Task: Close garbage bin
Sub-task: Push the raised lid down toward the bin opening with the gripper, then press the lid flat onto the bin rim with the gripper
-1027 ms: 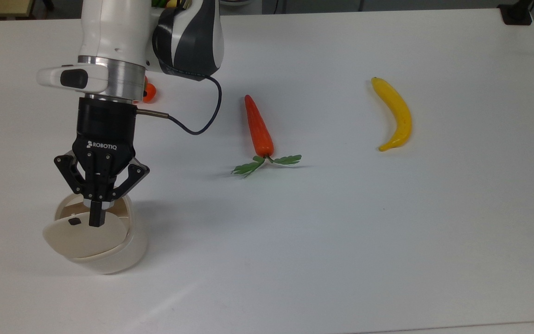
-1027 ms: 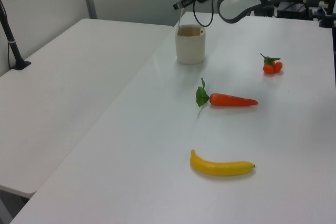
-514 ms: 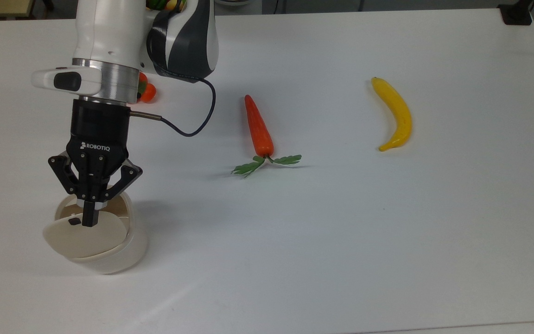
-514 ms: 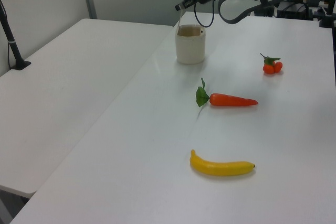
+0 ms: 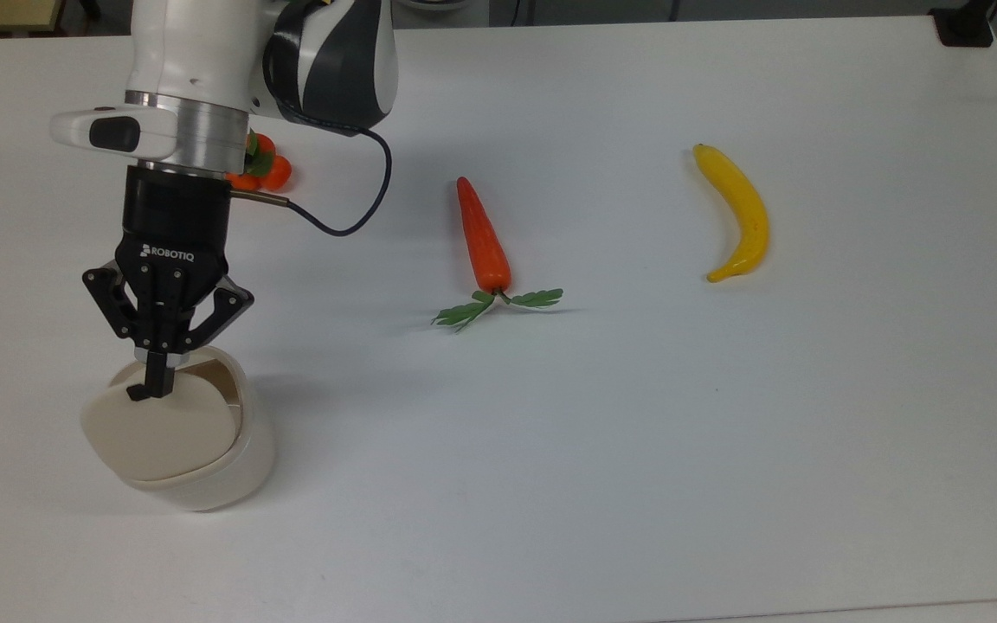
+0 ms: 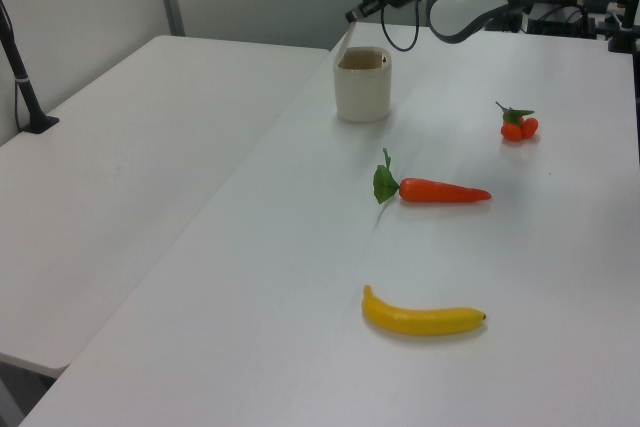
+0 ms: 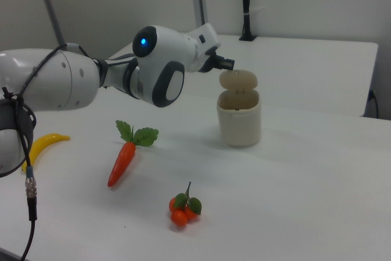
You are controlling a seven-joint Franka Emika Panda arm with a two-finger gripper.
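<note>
Closest to the front edge of the table [image 5: 637, 450] in the top view sits the bin [image 5: 204, 484], down at the top view's left. It is not shut. The lid [image 5: 161, 433] is raised, with a dark slice of opening showing past its upper right edge. From the right view the bin [image 7: 239, 123] stands upright and the lid [image 7: 238, 80] is tipped up over the far rim, its flat face turned toward that camera.

Right at it is the gripper [image 5: 151, 387], tilted well over to the side. The two fingers are pinched together with nothing visibly between them, and their tip sits against the lid's upper edge in the top view. In the right view the gripper [image 7: 229, 64] comes in from the right view's left and meets the lid's top corner. Whether it presses or only touches I can't say.

That contact is what the next move hangs on. The lid's free edge is at the fingertips and the opening lies below and in front of it in the right view. I'd judge the lid has to be pushed over and down onto the rim.

On the gripper's black body I can read ROBOTIQ [image 5: 168, 253] in white.

Further back lie a carrot [image 5: 481, 238] and a banana [image 5: 736, 212], well apart from the bin. Some small orange fruit [image 5: 269, 171] sits just behind the wrist.
</note>
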